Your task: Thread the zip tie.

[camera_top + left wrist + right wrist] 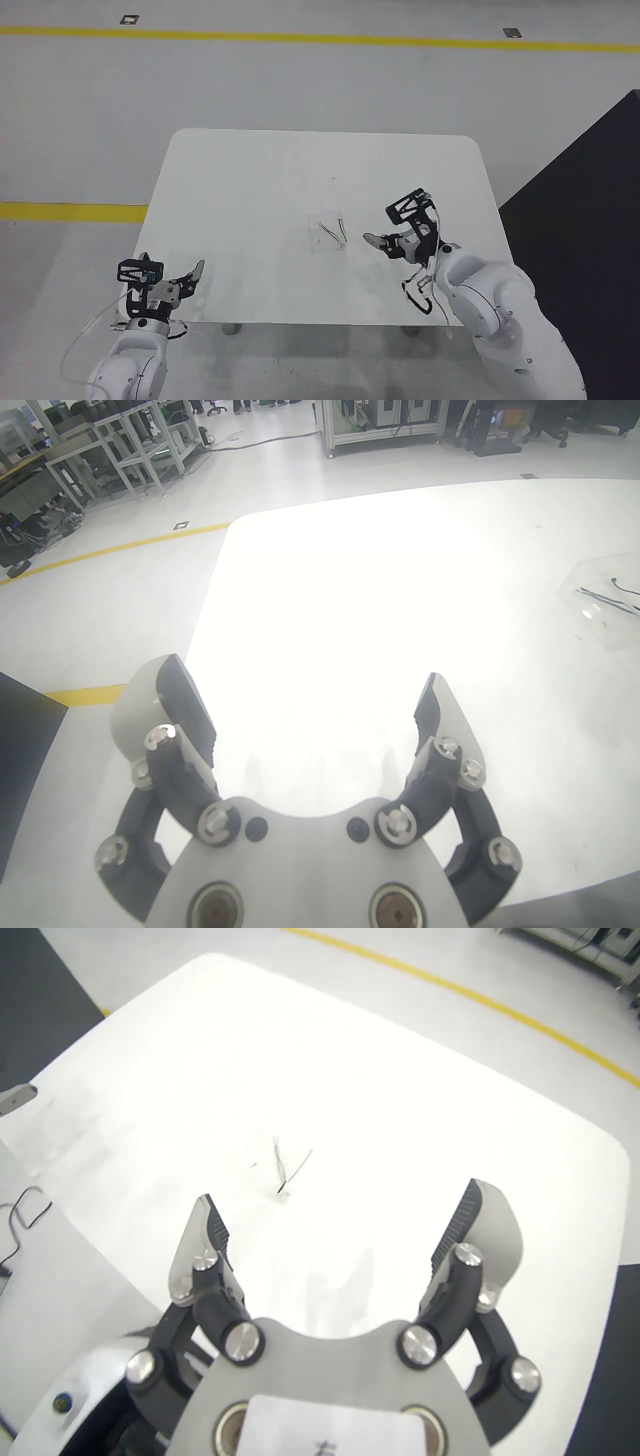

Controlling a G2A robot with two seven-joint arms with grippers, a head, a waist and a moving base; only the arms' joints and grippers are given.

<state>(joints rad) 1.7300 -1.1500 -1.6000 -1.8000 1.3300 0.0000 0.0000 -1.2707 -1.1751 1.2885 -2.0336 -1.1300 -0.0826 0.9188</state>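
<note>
Top view: zip ties (335, 231) on clear tray (318, 241); right claw (384, 226) near.

No legible txt; white label (334, 1428) on right gripper (340, 1195) base, behind jaws, has one mark, cut off, unreadable.

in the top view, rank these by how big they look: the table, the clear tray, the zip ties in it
Largest to smallest:
1. table
2. clear tray
3. zip ties, thin black strips inside the tray
All lie at table height, so nearness does not skew this.
</note>
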